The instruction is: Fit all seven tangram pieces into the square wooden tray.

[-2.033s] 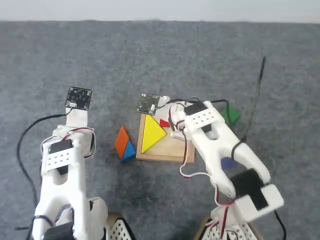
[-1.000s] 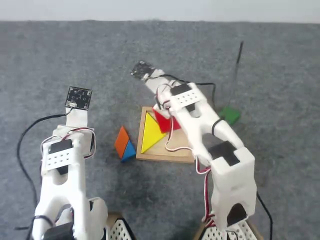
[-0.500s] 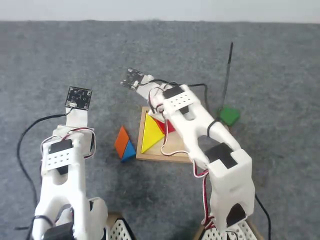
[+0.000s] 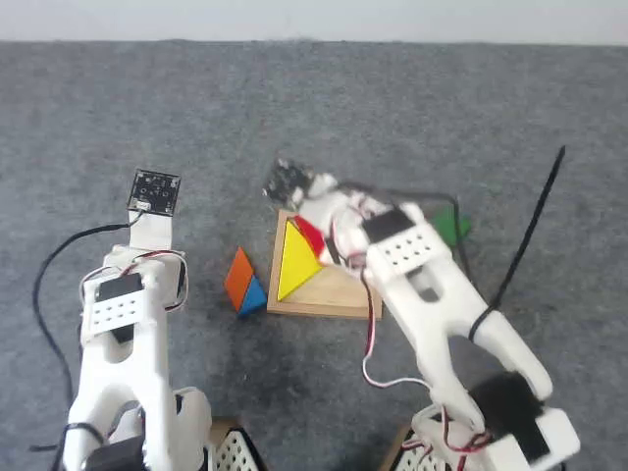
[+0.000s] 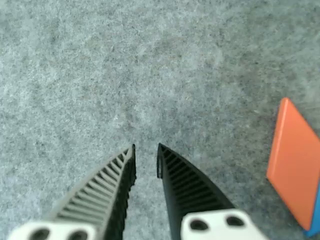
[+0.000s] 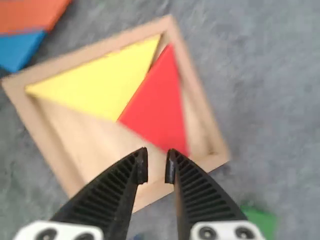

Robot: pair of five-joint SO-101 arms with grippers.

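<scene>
The square wooden tray [image 4: 324,306] lies mid-table. Inside it a yellow triangle [image 4: 294,260] and a red triangle [image 4: 306,235] lie edge to edge. My right arm [image 4: 402,250] hangs over the tray. In the right wrist view, my right gripper [image 6: 156,159] is shut and holds nothing. It hovers over the bare tray floor [image 6: 85,145], just off the red triangle [image 6: 157,107] and yellow triangle [image 6: 100,85]. My left gripper [image 5: 146,150] is shut over bare carpet. The orange piece [image 5: 295,185] lies off to its side.
An orange piece [image 4: 238,273] and a blue triangle [image 4: 253,293] touch each other on the carpet left of the tray. A green piece [image 4: 453,226] lies right of the tray by a black cable [image 4: 530,231]. Grey carpet covers the table.
My right arm rose a little and stayed over the tray. The red triangle now lies against the yellow one. The left arm stayed still.
</scene>
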